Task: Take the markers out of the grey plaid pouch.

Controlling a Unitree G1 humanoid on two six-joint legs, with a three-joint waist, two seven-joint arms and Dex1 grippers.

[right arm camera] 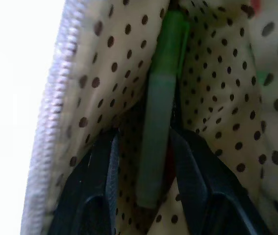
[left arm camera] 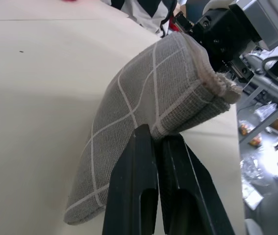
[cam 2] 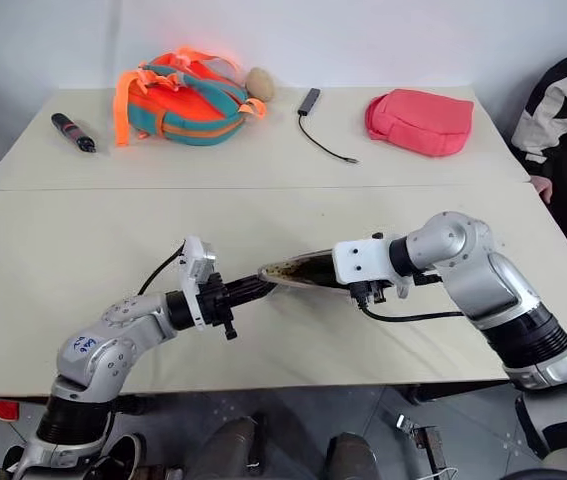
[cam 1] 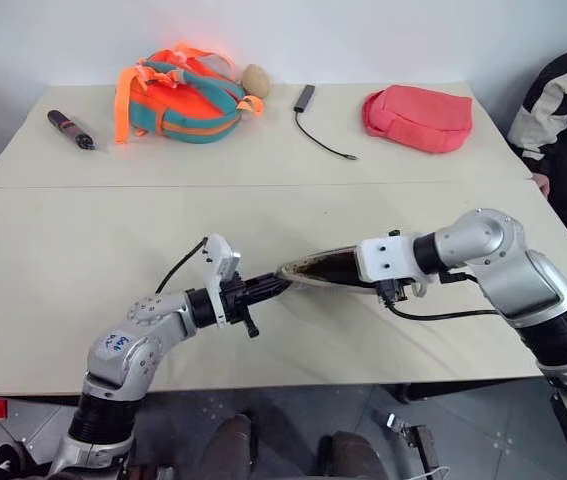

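One backpack (cam 1: 181,95), pink pouch (cam 1: 418,118), cable (cam 1: 323,135) behind grey plaid pouch (left arm camera: 148,112).

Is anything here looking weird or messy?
Nothing is spilled or broken. The grey plaid pouch is held up off the table, bent, pinched at one end by the left gripper. The right gripper is inside it, fingers either side of a green marker.

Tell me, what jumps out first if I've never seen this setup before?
Mid-table, the left gripper pinches one end of the grey plaid pouch, held up off the table. The right gripper reaches inside it, fingers either side of a green marker. An orange-and-teal backpack glows at the far edge.
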